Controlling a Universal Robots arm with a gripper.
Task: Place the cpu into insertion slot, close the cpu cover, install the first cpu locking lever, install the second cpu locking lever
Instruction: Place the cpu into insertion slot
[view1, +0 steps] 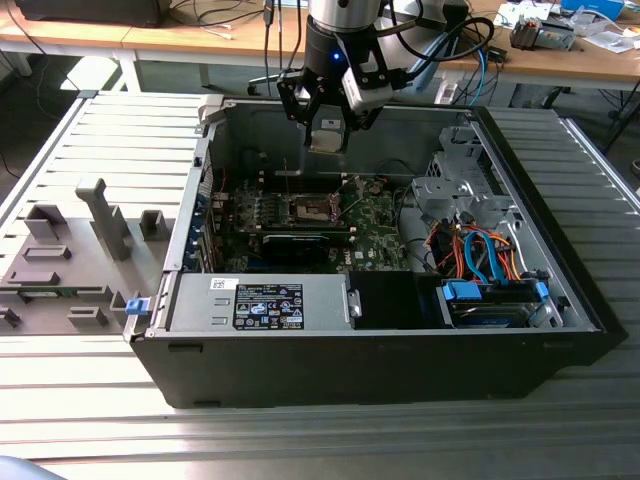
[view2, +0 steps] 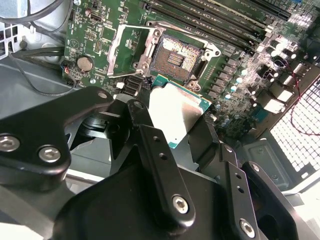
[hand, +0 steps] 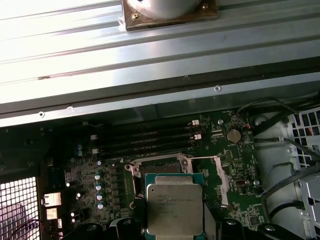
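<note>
Slatted table (view1: 90, 430); pincer (view1: 327, 138) w/ cpu (view2: 175, 112), insertion slot (view2: 176, 59) uncovered in second wrist view.

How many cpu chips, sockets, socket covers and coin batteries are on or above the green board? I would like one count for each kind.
cpu: 1, held in the claw
insertion slot: 1, empty
cpu cover: 1, open
coin battery: 1
Total: 4
</note>
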